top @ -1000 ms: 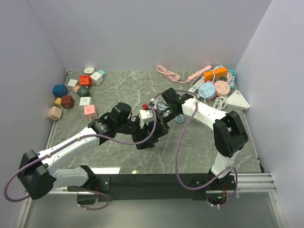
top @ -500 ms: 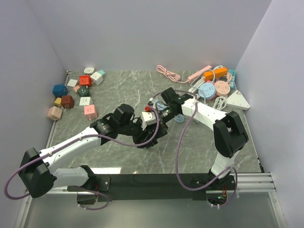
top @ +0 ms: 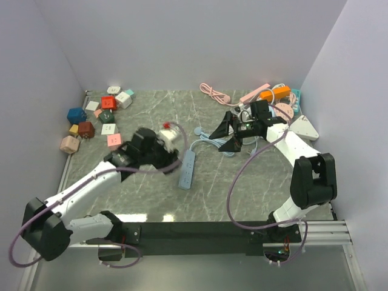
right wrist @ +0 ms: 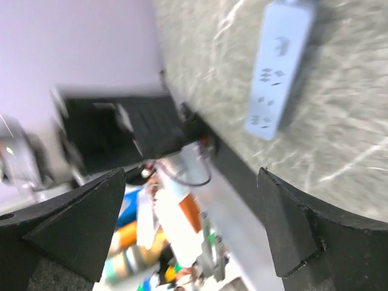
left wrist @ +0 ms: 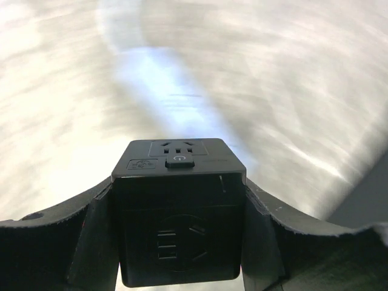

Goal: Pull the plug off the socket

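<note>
The plug is a black cube adapter point(top: 169, 134). My left gripper point(top: 165, 143) is shut on it and holds it off the table, left of the socket strip. In the left wrist view the cube point(left wrist: 179, 212) sits dark between both fingers, filling my left gripper point(left wrist: 179, 185). The socket is a pale blue power strip point(top: 188, 168) lying flat mid-table, apart from the cube. My right gripper point(top: 224, 137) is open and empty, to the right of the strip. The right wrist view shows the strip point(right wrist: 279, 66) far beyond my open right gripper point(right wrist: 194, 230).
The strip's blue cable point(top: 209, 143) loops on the table below the right gripper. Several coloured cube adapters point(top: 106, 115) lie at the back left. A pile of power strips and round sockets point(top: 274, 109) and a white triangular socket point(top: 303, 128) sit at the back right.
The cube adapter has come off the blue strip. My left arm moved left and back with it. My right gripper let go of the strip and drew back right; the strip now lies on the table.
</note>
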Controlling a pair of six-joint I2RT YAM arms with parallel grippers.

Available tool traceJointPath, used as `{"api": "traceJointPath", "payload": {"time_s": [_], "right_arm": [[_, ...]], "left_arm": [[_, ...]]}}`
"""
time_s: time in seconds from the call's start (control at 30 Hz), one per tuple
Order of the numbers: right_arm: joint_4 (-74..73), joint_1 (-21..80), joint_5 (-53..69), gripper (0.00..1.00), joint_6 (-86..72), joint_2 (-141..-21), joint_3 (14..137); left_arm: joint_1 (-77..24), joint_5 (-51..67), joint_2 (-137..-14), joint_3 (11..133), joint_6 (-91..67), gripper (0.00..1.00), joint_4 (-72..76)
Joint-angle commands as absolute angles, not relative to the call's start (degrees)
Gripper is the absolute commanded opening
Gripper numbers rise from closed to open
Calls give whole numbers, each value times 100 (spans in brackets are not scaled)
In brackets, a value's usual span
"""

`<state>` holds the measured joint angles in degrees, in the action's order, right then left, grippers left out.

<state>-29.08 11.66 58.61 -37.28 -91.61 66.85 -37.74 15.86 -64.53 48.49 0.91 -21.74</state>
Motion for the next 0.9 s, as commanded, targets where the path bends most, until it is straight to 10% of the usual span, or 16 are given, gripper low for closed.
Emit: {"api": "traceJointPath", "payload": {"time_s": [0.0,0.43,0.87], "right_arm": [[-3365,1353,4899,96,-3307,-8851,6977],[-3262,3293,2234,98,-3462,-9104,6847],[-3304,4271,844,99,-3911,-10695,8137]], "left_arm": [[-2500,712,-6775,5342,-403,0,-1715],[798,562,-11327,9788,-1537,6,-2680],[1722,941,-12094,9897,-2048,27,-2689]]}}
